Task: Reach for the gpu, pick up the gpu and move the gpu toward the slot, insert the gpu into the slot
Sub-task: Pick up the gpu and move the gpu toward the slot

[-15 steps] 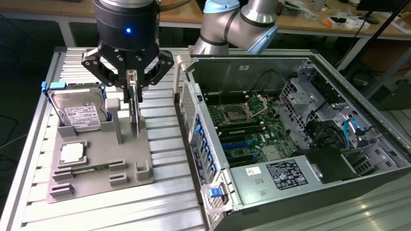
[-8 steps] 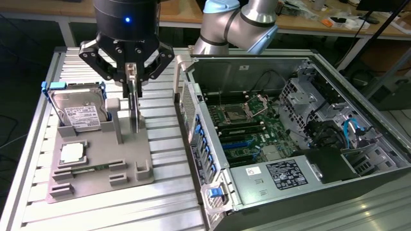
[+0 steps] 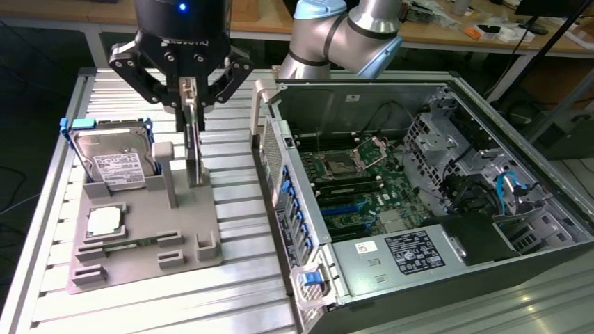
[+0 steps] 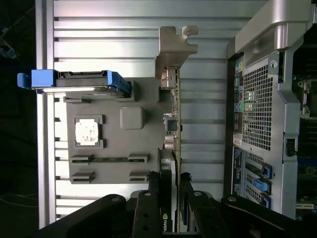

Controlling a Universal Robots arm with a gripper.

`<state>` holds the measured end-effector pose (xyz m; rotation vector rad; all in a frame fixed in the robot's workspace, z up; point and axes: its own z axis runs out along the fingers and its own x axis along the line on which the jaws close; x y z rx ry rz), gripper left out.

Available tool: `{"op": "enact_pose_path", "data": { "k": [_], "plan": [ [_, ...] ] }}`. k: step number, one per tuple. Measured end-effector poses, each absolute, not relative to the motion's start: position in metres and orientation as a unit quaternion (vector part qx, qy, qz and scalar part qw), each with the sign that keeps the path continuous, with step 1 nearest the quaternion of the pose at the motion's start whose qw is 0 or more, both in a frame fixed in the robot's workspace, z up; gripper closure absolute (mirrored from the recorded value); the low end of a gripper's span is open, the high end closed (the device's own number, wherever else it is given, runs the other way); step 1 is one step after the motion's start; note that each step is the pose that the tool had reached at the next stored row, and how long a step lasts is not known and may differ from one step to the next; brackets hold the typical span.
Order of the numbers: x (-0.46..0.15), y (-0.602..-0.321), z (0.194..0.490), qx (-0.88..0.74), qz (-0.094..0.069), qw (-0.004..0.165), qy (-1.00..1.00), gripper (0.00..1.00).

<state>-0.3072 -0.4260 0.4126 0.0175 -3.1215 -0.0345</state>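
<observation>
Over the grey holder [image 3: 139, 236] on the table [image 3: 232, 299], the gpu [image 3: 194, 149] is stood on edge and pinched near its upper edge by the gripper [image 3: 193, 104]. In the wrist view the gripper [image 4: 169, 198] fingers [image 4: 153, 196] are pressed against both faces of the card [image 4: 172, 124]. Pick-up step is judged in hand; whether the card has left the holder cannot be told. A straight upward pull is called for. The slot [image 3: 343, 207] lies well apart, inside the open case [image 3: 519, 125]. Upright lettering on the gripper body is read as ROBOTIQ; the hard drive [image 3: 116, 163] label is unreadable.
</observation>
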Motion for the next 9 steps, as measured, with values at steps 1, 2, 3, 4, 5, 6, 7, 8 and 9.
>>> {"op": "enact_pose_path", "data": {
  "k": [1,2,3,4,5,6,7,8,9],
  "plan": [
    [-0.307,-0.426,0.415,0.006,-0.011,0.010,-1.000,0.73],
    [-0.307,-0.426,0.417,0.006,-0.011,0.010,-1.000,0.73],
    [-0.307,-0.426,0.418,0.006,-0.011,0.010,-1.000,0.73],
    [-0.307,-0.426,0.420,0.006,-0.011,0.010,-1.000,0.73],
    [-0.307,-0.426,0.423,0.006,-0.011,0.010,-1.000,0.73],
    [-0.307,-0.426,0.425,0.006,-0.011,0.010,-1.000,0.73],
    [-0.307,-0.426,0.426,0.006,-0.011,0.010,-1.000,0.73],
    [-0.307,-0.426,0.428,0.006,-0.011,0.010,-1.000,0.73],
    [-0.307,-0.426,0.429,0.006,-0.011,0.010,-1.000,0.73]
  ]
}}
